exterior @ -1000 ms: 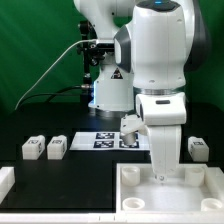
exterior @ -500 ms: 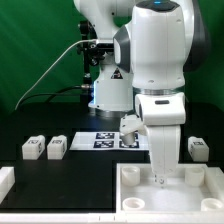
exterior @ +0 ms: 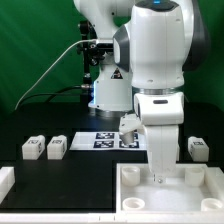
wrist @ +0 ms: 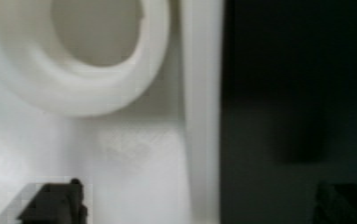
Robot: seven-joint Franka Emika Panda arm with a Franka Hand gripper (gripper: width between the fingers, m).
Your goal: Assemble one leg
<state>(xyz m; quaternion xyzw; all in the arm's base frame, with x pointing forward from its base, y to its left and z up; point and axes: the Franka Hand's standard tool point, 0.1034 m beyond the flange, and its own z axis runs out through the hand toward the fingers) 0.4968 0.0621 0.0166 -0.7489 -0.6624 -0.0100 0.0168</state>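
On the exterior view's left lie the first leg [exterior: 30, 148] and, just beside it, the second leg [exterior: 56, 146] — small white plastic blocks, each with a black-and-white square tag. Next comes the marker board [exterior: 103, 139], with the third leg [exterior: 128, 126] just beyond its right end, partly hidden by the arm. The two-finger gripper [exterior: 158, 177] hangs low astride the back rim of the large white tray-shaped panel [exterior: 133, 186]. In the wrist view its dark fingertips [wrist: 50, 203] stand wide apart, with nothing between them but panel floor and the edge where white meets black. The fourth leg [exterior: 198, 149] lies furthest right, well apart from the pincer.

My worry is that no leg is in hand while the pincer sits astride the raised rim. I judge that a sideways move without lifting first could catch the rim and drag the panel. A careless swing could also knock the third leg, which lies close to the arm.

The table [exterior: 85, 165] is matt black and the backdrop is a green curtain [exterior: 30, 50].
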